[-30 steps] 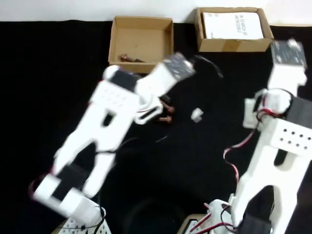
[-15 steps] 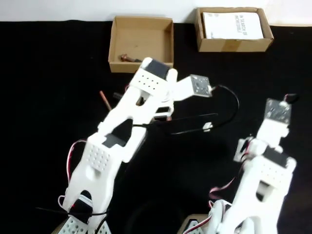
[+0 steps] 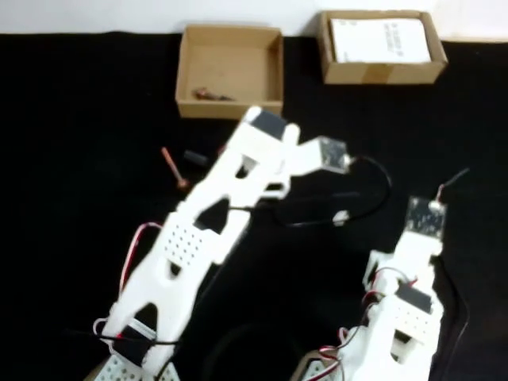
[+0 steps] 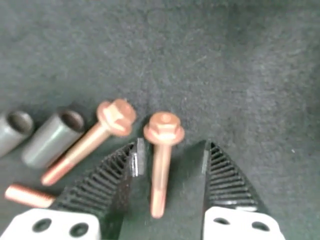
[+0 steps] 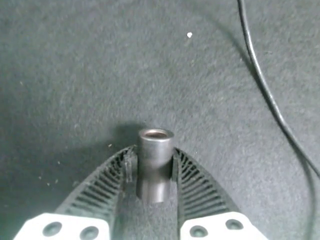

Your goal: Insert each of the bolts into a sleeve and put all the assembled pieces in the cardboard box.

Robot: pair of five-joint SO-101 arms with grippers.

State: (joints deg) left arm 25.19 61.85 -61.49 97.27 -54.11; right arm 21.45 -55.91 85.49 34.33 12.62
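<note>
1. Lying flat on the surface (image 4: 240, 60), one bolt (image 4: 161, 165) is found between the jaws of the left pincer (image 4: 171, 150). Its shank runs along the pincer's own line, with the head pointing away from the wrist.
2. The left pincer is released: both jaws stand apart from the shank and no contact is seen.
3. A second bolt (image 4: 95, 142) lies at a slant just outside one jaw, and two loose sleeves (image 4: 52, 139) lie beyond it.
4. The left arm (image 3: 238, 175) is stretched over the middle of the surface with its wrist pitched down, short of the cardboard box (image 3: 238, 63). A copper-coloured piece (image 3: 210, 95), taken to be an assembled one, is noted in that box.
5. The right pincer (image 5: 152, 154) is clenched on a sleeve (image 5: 155, 170), whose open bore faces away from the wrist. The right arm (image 3: 409, 270) is folded low, well apart from the bolts.
6. Judgement: closing on the shank is called for next, the left arm being the nearer. The second bolt could be nudged by the outer jaw.
</note>
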